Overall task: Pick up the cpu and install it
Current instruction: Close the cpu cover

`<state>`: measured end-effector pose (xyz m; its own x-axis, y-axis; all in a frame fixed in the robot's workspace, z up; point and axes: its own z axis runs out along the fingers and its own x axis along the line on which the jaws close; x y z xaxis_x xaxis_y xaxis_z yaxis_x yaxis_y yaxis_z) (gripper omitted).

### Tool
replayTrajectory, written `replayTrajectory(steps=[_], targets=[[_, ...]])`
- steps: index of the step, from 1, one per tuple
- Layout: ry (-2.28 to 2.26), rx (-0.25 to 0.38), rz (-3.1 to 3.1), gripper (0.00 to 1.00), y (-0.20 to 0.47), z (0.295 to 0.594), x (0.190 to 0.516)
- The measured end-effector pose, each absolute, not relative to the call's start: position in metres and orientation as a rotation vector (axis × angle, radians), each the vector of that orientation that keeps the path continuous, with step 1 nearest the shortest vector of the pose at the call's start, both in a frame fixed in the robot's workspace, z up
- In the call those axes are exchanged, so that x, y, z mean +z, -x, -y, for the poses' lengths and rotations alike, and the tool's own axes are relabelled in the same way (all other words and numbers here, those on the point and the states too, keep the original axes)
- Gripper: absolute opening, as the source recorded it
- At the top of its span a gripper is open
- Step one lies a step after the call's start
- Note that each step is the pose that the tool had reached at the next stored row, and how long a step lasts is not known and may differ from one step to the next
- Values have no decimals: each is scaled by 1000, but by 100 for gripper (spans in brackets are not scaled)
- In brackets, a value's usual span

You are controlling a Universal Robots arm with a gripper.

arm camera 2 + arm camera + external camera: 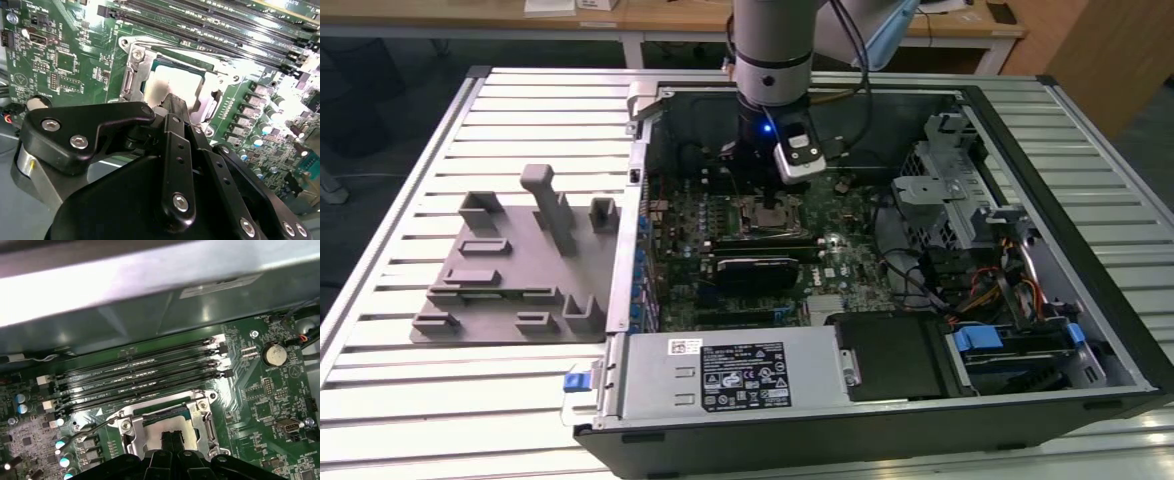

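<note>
The cpu (172, 82) is seen lying flat in the socket (131, 75), inside the computer case (1107, 330). The fingers (176, 107) are pressed together with nothing between them. Their tips are held right over the cpu's shiny top; whether it is touched cannot be told. To do this step well, the cpu should be set flat and square in its frame, and no hard push should be given. One cpu, one socket, four long memory slots (140, 375) and one round battery (273, 354) are counted. One grey tray (507, 270) is set on the worktop (400, 400), at nine o'clock from the case.
</note>
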<state>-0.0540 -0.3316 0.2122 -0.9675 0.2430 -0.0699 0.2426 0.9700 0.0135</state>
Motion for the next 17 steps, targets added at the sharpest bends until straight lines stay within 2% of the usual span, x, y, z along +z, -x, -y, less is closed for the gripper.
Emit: replayTrajectory(steps=[17], targets=[[-364, 7, -3049, 11, 66, 332, 208]])
